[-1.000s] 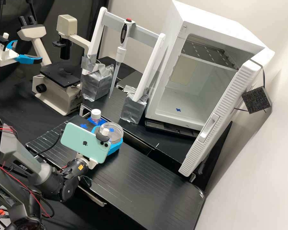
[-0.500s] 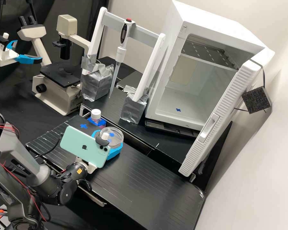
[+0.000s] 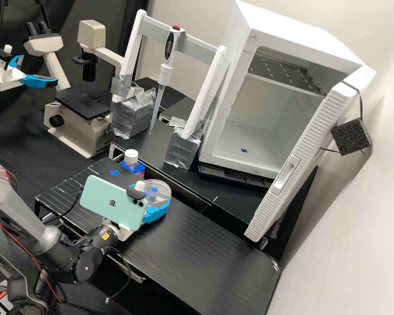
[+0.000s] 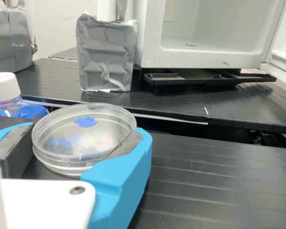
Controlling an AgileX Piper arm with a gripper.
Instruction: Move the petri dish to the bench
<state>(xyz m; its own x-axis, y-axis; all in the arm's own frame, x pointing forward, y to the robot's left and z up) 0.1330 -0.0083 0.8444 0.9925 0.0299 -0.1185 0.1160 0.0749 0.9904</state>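
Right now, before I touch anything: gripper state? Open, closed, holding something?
Gripper: closed on the petri dish, holding it between its two blue fingers.

White-capped bottle point(image 3: 131, 156), microscope point(image 3: 74, 134), pipette point(image 3: 165, 73), open cabinet point(image 3: 302, 37)

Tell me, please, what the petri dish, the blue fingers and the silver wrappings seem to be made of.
Petri dish: glossy clear plastic or glass; see-through, with rim glints.
Blue fingers: probably matte hard plastic; evenly coloured, little shine.
Silver wrappings: likely duct tape or foil; creased, with a metallic sheen.
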